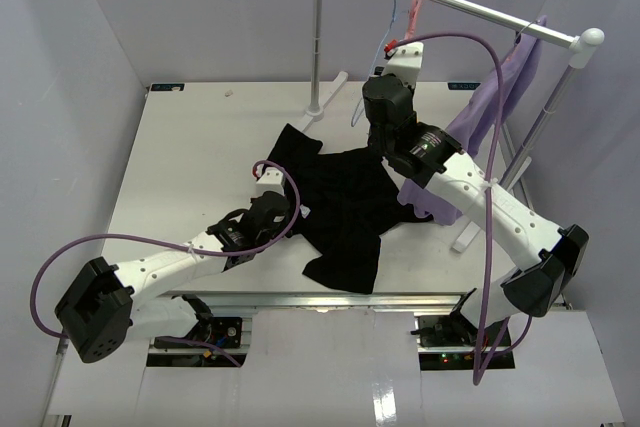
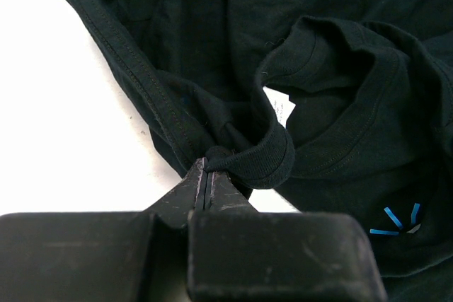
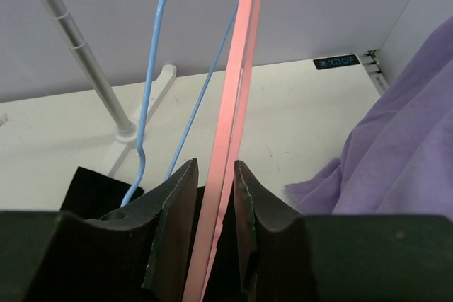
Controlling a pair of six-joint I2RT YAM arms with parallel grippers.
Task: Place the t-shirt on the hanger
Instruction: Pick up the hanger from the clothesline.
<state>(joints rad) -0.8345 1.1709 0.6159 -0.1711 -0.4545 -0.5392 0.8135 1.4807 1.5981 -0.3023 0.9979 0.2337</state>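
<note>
Black t-shirt [image 1: 345,207] crumpled mid-surface [image 1: 190,157] | left gripper [image 2: 206,167] pinched tight on its rolled edge | right gripper [image 3: 212,175] closing on pink hanger [image 3: 230,125], hooked on rail [image 1: 480,12] at 1 o'clock

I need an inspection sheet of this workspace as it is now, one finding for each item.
Surface: white table, flat, no spill seen.
Job's things: black t-shirt crumpled on the table; pink hanger hooked on the metal rail.
Clutter: blue wire hanger beside the pink one; purple garment hanging on the same rail.
Claws: left claw shut on a t-shirt edge; right claw, fingers close on both sides of the pink hanger, grip unclear.
Cables: purple cables loop loosely from both arms.
Surroundings: plain walls; nothing else seen.
</note>
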